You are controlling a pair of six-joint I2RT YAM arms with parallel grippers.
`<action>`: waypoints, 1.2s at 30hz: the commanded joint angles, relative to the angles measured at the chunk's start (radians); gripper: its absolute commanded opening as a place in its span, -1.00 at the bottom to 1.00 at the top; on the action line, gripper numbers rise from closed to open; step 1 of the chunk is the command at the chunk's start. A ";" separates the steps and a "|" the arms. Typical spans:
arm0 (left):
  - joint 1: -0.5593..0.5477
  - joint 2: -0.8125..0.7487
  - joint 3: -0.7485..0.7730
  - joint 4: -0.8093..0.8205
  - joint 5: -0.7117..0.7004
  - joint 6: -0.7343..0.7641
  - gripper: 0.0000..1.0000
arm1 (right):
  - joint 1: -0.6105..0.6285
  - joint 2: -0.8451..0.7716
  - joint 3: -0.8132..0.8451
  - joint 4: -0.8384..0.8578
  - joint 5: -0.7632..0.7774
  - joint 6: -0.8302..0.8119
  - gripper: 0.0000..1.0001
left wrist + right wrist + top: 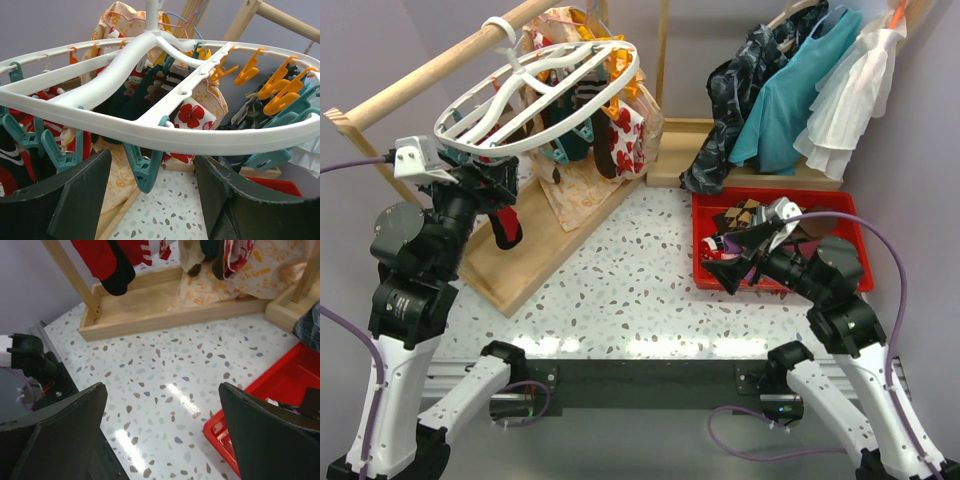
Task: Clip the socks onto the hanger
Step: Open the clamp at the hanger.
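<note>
Black fingers of the left gripper [152, 162] gape wide beneath the hanger [165, 137] at mid-frame, gripping nothing; right gripper [162, 390] spread wider, empty.

From my station I count one round hanger [517, 70] on one wooden rail [430, 70]. On its frame I make out four large orange clips [280, 82] to the right and at least four teal clips [142, 167] along the near rim; the rest are too crowded to number. The socks [575, 135] under it overlap, so I can't total them. One red bin [820, 200]. One teal dress [790, 100], one white dress [850, 90], one dark patterned garment [740, 90]. Two grippers: left gripper [152, 200], right gripper [162, 435]
</note>
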 commanded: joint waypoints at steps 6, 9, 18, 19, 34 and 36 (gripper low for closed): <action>0.004 0.012 0.128 -0.132 0.022 -0.013 0.47 | 0.127 0.197 -0.010 0.462 0.031 0.164 0.97; 0.004 0.018 0.153 -0.172 0.029 -0.033 0.52 | 0.308 0.270 0.005 0.592 0.204 0.086 0.97; 0.004 0.020 0.179 -0.230 0.017 -0.065 0.55 | 0.699 0.674 0.162 1.011 0.482 -0.116 0.97; 0.004 0.023 0.182 -0.240 0.015 -0.073 0.55 | 0.715 0.749 0.197 1.050 0.499 -0.121 0.97; 0.004 0.040 0.233 -0.284 -0.029 -0.035 0.57 | 0.789 1.226 0.620 1.347 0.571 -0.159 0.69; 0.004 0.044 0.224 -0.280 -0.029 -0.032 0.57 | 0.789 1.260 0.639 1.378 0.605 -0.196 0.66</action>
